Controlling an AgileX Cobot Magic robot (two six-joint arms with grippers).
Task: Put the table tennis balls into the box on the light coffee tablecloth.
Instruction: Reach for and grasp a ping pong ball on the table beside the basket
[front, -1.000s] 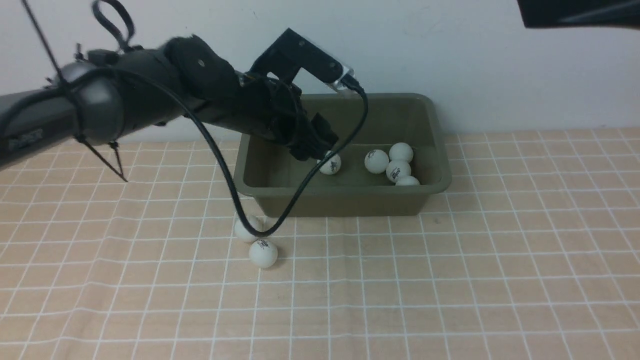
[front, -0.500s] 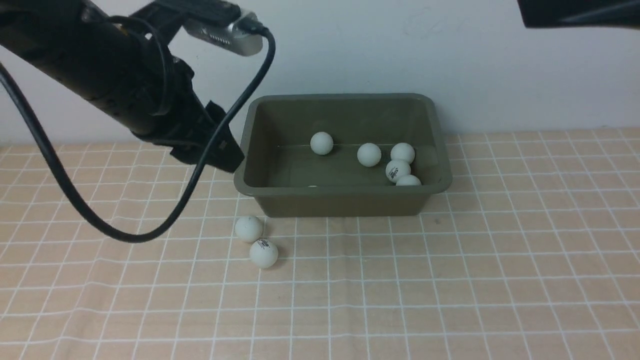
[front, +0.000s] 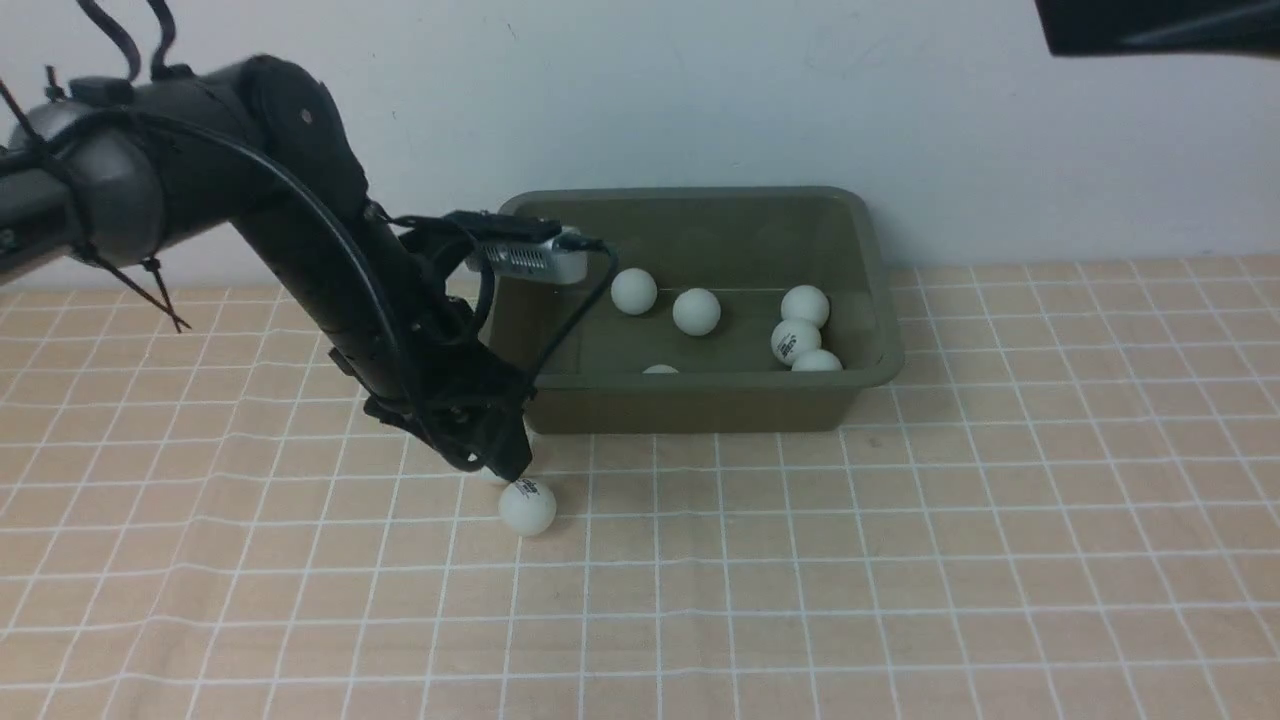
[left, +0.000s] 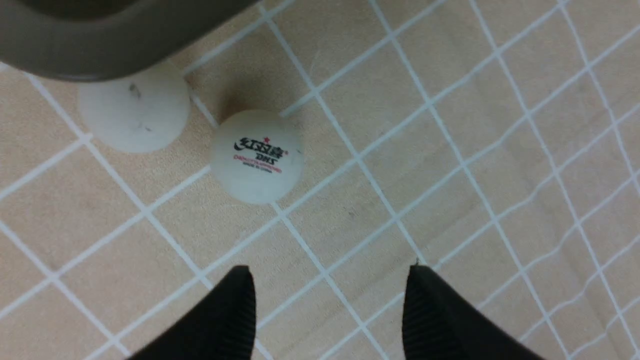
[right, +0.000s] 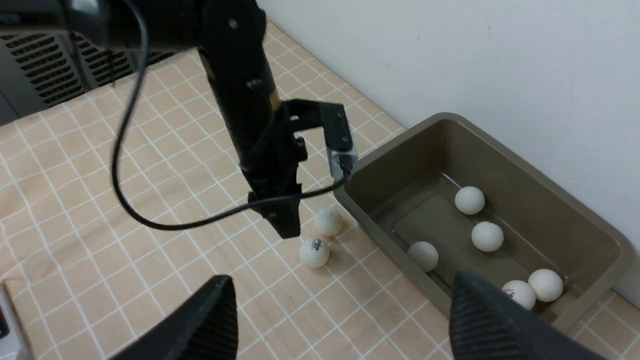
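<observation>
While your left gripper (front: 503, 462) hangs tip-down over the light coffee tablecloth (front: 900, 560), check the box (front: 882, 300) first: it's one olive-green tub, standing on the cloth near the back wall (front: 700, 100), and it holds six table tennis balls (front: 696, 311). Three bunch together at your right end, one of them showing black print. Two sit near the middle toward the far wall, just apart from each other. The sixth ball (front: 660, 369) hugs the near wall, only its top peeking over the rim in the front view. Two more lie out on the cloth, just off the box's near left corner, so that's eight in all, six in and two out. The plain ball (left: 134, 115) sits closest to the box, its edge tucked under the flared rim in the left wrist view, and in the front view it is mostly hidden behind your gripper. The printed ball (front: 527, 507) rests just beside it, a sliver of cloth between them. Your left fingers (left: 235, 315) stand apart with nothing between them, both balls lying ahead of the tips; whether a tip touches the plain one I can't tell. Your right gripper (right: 344, 280) is up high, looking down on the whole scene, jaws spread wide and empty.
</observation>
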